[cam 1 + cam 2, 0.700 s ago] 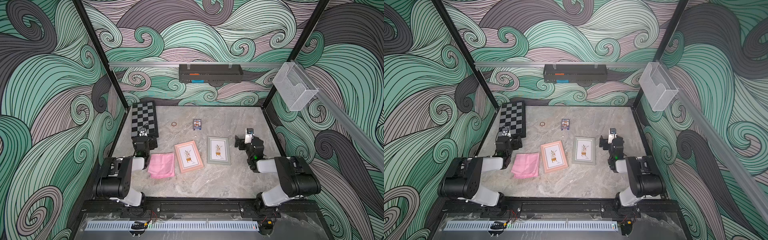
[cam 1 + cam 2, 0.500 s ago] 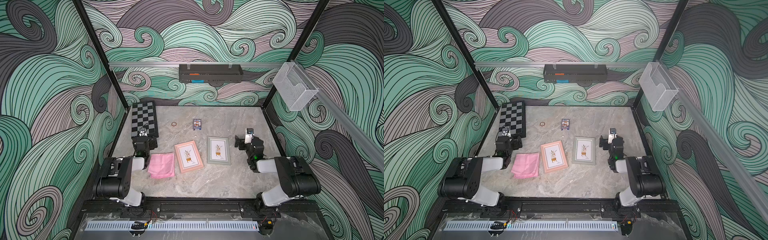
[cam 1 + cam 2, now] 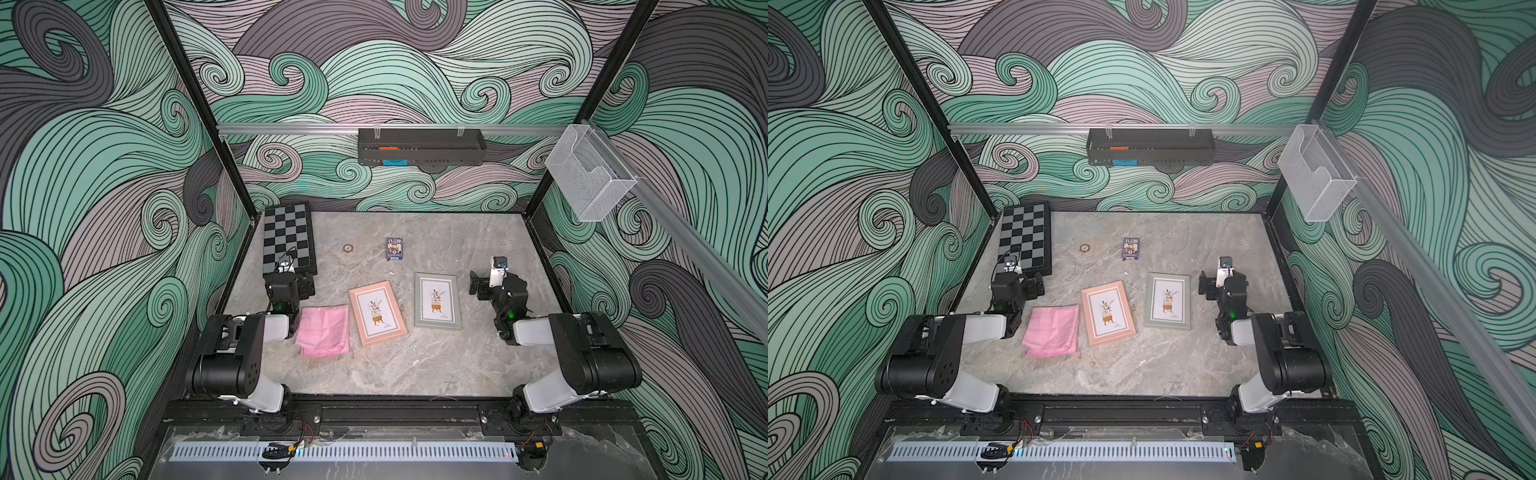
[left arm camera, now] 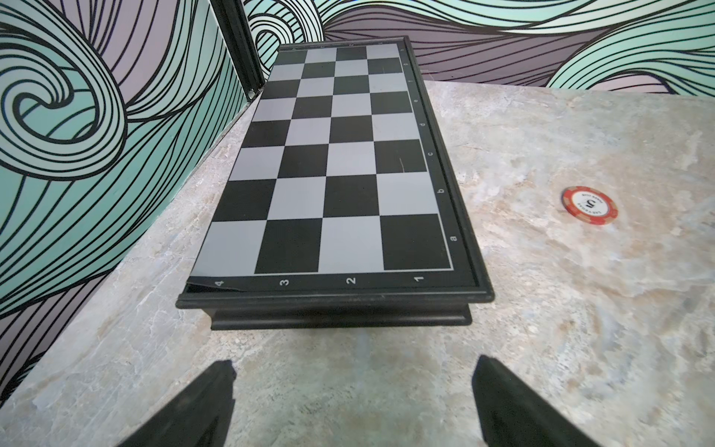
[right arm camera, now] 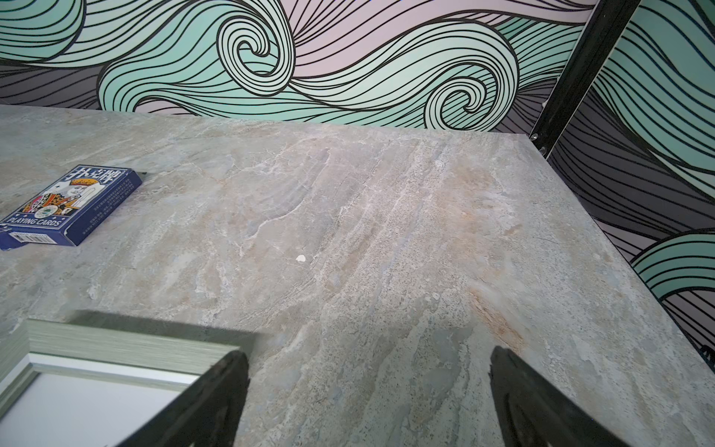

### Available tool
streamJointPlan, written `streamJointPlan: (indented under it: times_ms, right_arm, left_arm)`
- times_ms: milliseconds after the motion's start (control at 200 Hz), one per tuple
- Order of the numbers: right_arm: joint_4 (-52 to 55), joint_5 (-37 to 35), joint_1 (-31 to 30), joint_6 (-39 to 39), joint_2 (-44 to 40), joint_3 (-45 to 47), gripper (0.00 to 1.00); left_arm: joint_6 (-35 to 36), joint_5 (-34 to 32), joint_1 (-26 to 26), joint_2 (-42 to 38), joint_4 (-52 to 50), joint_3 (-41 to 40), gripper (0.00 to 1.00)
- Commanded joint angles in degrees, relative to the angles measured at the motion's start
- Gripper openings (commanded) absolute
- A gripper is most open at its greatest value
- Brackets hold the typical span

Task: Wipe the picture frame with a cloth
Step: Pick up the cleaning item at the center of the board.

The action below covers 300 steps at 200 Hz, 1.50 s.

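No change versus the preceding frames: left gripper [image 4: 356,362] and right gripper [image 5: 369,352] sit parked, jaws wide apart and empty, cloth [image 3: 324,330] lies flat on the table [image 3: 415,365] just beside the pink picture frame [image 3: 377,312], so wiping has not begun.

Grey marble-look tabletop [image 3: 415,365], bearing: folded chessboard [image 3: 287,239], straight ahead of the left gripper [image 4: 354,365]; red poker chip [image 4: 589,205], ahead and inward of it; pink cloth [image 3: 325,330], just behind it; blue playing-card box [image 5: 69,207], ahead and inward of the right gripper [image 5: 367,358]; sage-green picture frame [image 3: 437,301], just beside that gripper; pink picture frame [image 3: 377,312], between cloth and green frame.
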<state>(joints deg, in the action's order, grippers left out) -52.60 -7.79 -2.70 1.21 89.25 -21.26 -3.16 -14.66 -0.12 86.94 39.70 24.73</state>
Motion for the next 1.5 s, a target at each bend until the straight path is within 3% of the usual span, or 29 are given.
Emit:
streamJointPlan:
  times_ms: [0,415,555,645,695,751,796,826,916,966,1016,1101,1191,1271,1341,1496]
  right_arm:
    - [-1.67,0.58,-0.11,0.38,0.31,-0.37,0.99]
    - [-1.44,0.64,-0.16,0.44,0.40,-0.52,0.99]
    - [-0.17,4.99,0.40,1.26,0.51,-1.16,0.99]
    - [-0.66,5.61,0.50,1.46,0.32,-0.98,0.97]
    - [-0.89,1.40,-0.88,1.79,-1.71,-0.22,0.96]
    - [5.15,-5.04,-4.71,4.47,-7.98,-0.70,0.96]
    - [13.06,-10.81,-9.41,6.57,-14.76,-2.76,0.96]
    - [19.65,-10.69,-11.85,6.40,-19.52,-4.92,0.95]
    - [40.08,-1.09,-15.52,-0.72,-29.10,-14.10,0.93]
    - [49.01,5.66,-16.00,-5.38,-31.65,-19.20,0.91]
    - [54.82,12.56,-16.36,-9.59,-32.90,-23.14,0.86]
    - [60.72,25.04,-16.69,-14.92,-33.49,-27.74,0.79]
    - [61.45,34.54,-17.90,-19.04,-33.77,-28.76,0.74]
    - [62.56,35.53,-20.36,-18.55,-34.59,-28.48,0.71]
    - [65.70,30.44,-22.62,-17.53,-35.87,-28.79,0.70]
    - [70.00,22.22,-25.37,-17.21,-39.19,-27.51,0.71]
  left_arm:
    - [0.35,0.26,0.21,0.49,0.63,1.04,0.99]
    - [0.14,3.66,1.63,0.65,-0.82,1.92,0.98]
    - [-0.09,4.70,2.11,0.52,-1.12,2.07,0.99]
    - [0.61,4.99,2.14,0.29,-0.37,1.83,0.81]
    - [3.43,7.21,1.97,-2.09,0.11,1.90,0.70]
    - [2.57,4.52,0.51,-10.42,-9.23,3.51,0.70]
    - [-6.10,1.02,-0.14,-18.93,-24.04,7.60,0.74]
    - [-11.68,0.98,-0.18,-23.42,-30.38,9.70,0.74]
    - [-25.71,9.54,-0.19,-34.74,-43.27,15.00,0.77]
    - [-33.03,16.58,-0.26,-39.72,-46.15,16.55,0.87]
    - [-39.40,23.55,-0.23,-44.74,-46.81,17.38,0.98]
    - [-51.07,28.96,-0.24,-52.93,-50.07,17.76,0.99]
    - [-53.03,35.96,-0.26,-61.73,-46.20,14.90,0.99]
    - [-54.71,43.27,-0.32,-65.01,-39.87,13.61,0.99]
    - [-49.83,44.25,-0.32,-63.39,-52.83,19.14,0.99]
    - [-38.16,39.22,-0.48,-53.45,-85.45,26.74,0.94]
